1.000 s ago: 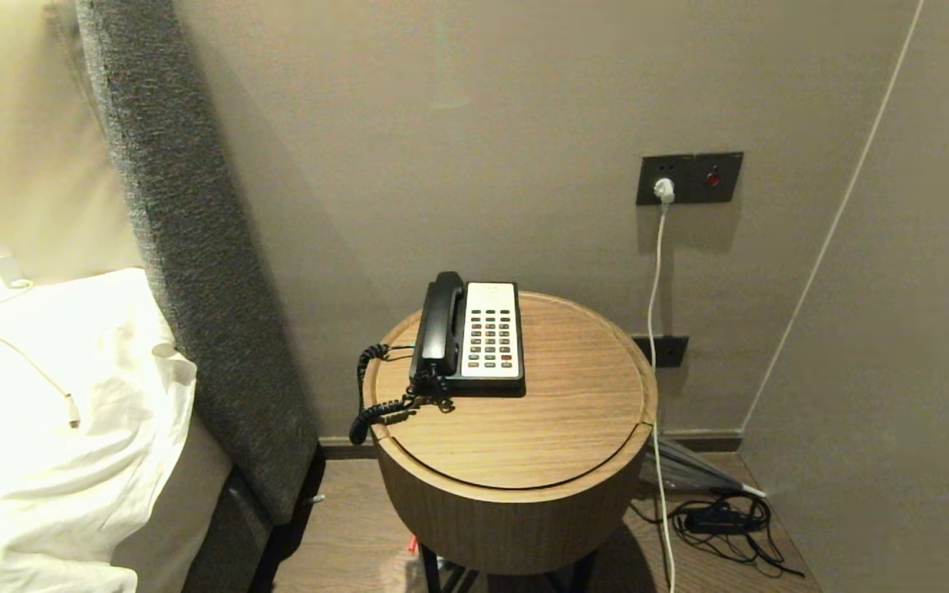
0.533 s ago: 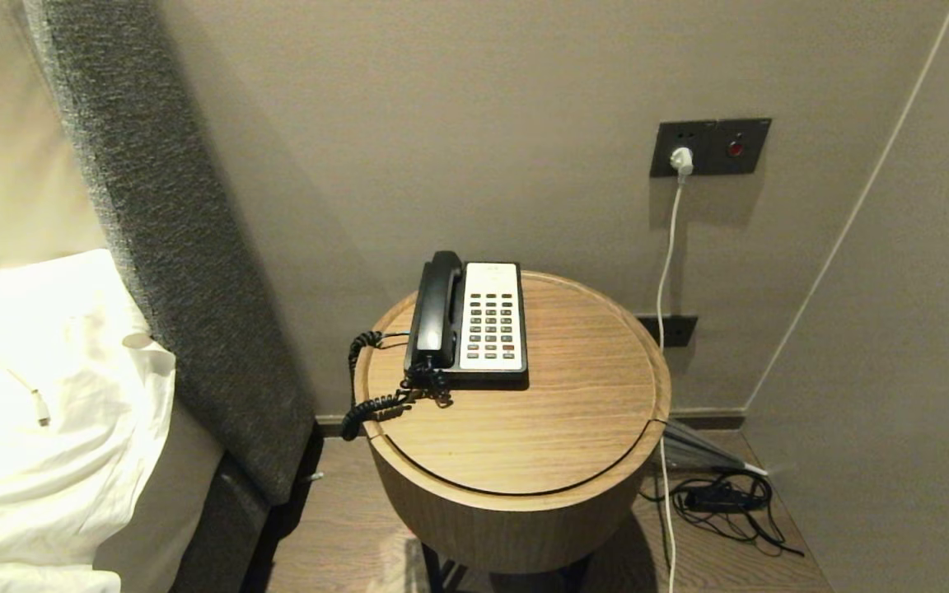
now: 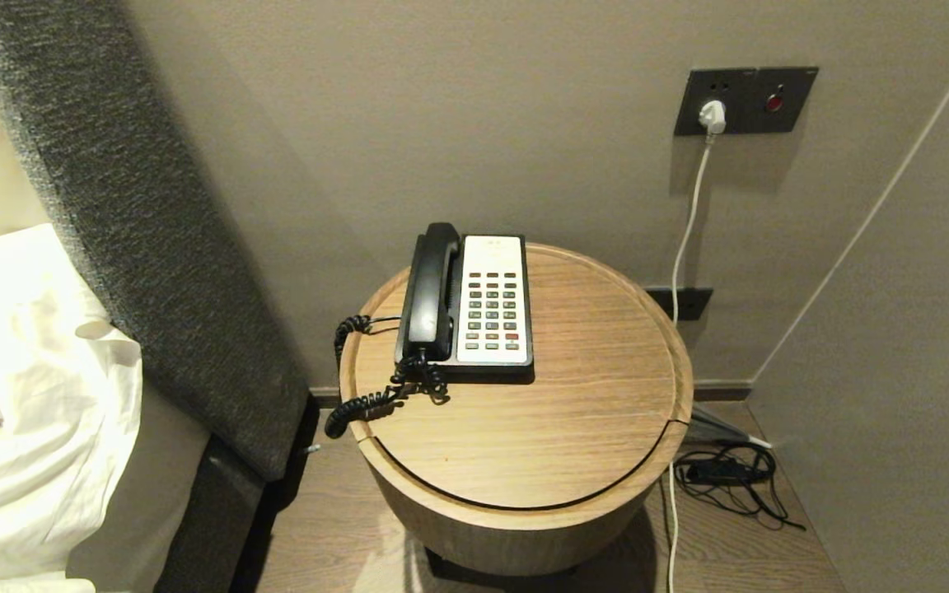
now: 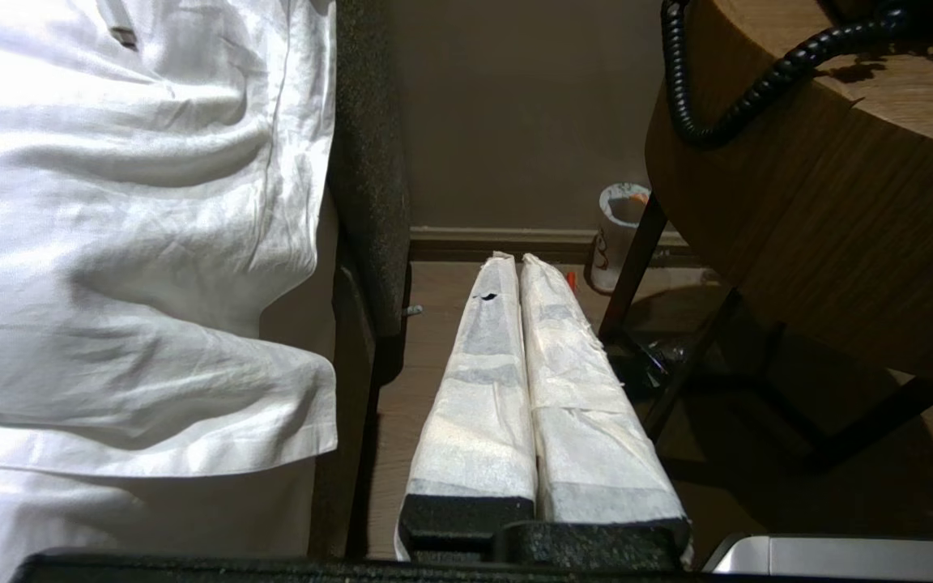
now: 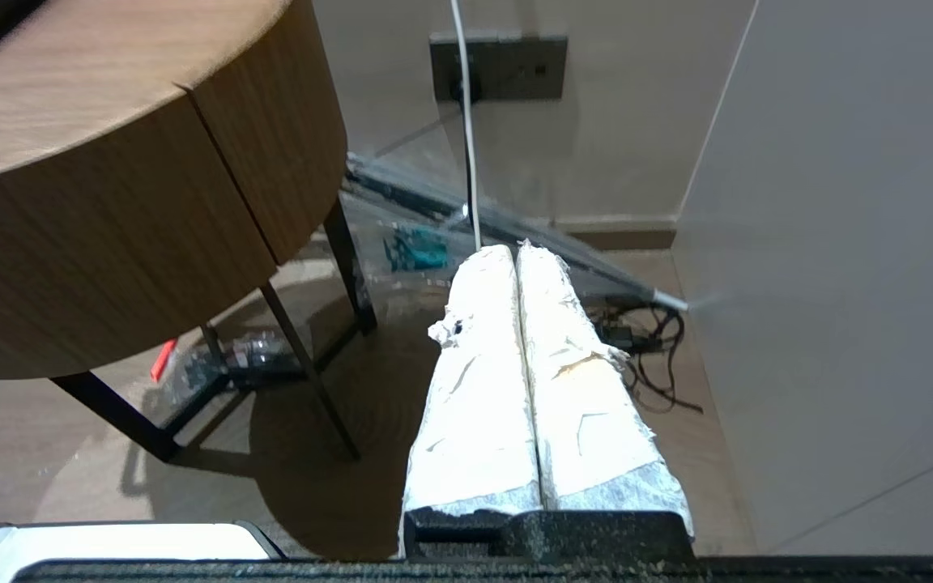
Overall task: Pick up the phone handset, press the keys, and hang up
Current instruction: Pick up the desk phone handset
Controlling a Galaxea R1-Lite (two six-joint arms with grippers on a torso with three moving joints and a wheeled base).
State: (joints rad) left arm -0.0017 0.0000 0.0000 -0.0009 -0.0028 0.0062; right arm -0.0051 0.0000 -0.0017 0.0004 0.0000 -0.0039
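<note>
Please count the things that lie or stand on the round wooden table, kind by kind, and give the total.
Black-and-white phone base: 1
Glossy black plastic handset: 1
Black coiled cord: 1
Total on the round wooden table: 3

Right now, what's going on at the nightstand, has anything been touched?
Nothing is being handled. The phone handset lies in its cradle beside the keys on the round wooden table. The left gripper and right gripper are both shut and empty, beside the table, about level with its top.
</note>
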